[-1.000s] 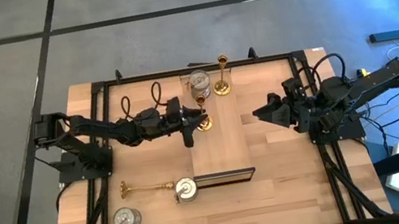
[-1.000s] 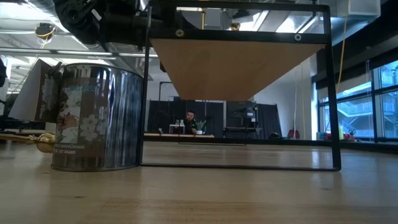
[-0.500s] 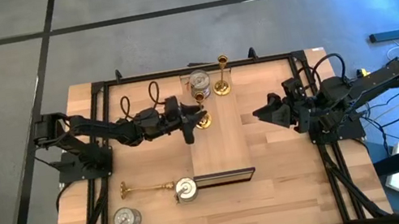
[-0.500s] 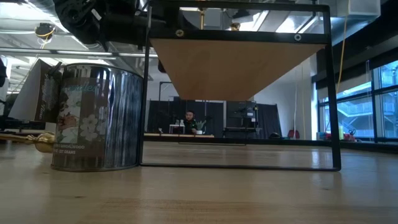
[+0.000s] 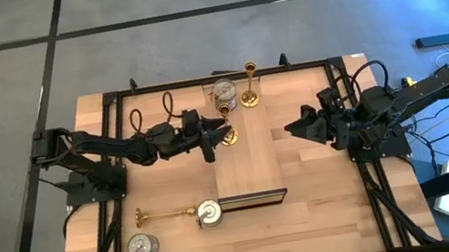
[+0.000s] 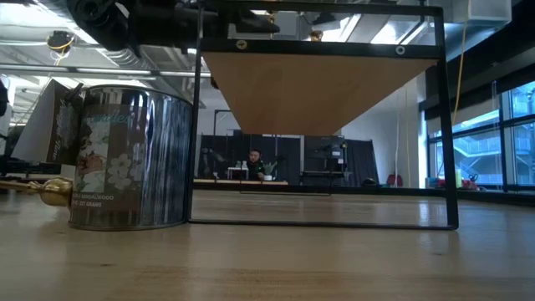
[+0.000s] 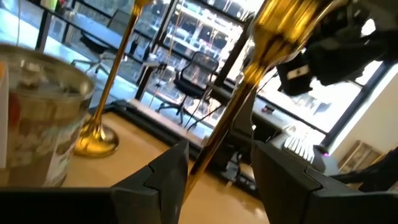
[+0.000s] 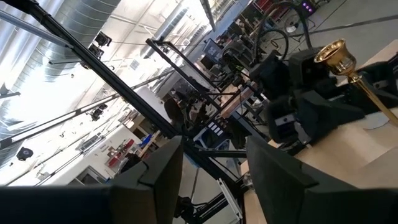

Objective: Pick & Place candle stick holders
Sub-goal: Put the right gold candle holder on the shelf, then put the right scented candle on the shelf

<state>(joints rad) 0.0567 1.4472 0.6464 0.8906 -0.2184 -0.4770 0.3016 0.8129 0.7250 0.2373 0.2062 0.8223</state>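
Left gripper (image 5: pixel 211 138) is around gold stick (image 7: pixel 249 87) mid-stem, fingers part open; stiff, slick, top-heavy — prob. best gripped low. Right gripper (image 5: pixel 291 126) is idling, part open, empty.

Past my two dark fingers (image 8: pixel 163 167), spread apart, I see a gold candlestick (image 8: pixel 339 57) standing upright in the other arm's open gripper (image 8: pixel 323 99), with room clutter behind.

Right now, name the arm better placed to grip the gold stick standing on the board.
Left. Its claw is part open around that gold stick, over the board beside the other standing holders. The right claw waits empty off the board's side.
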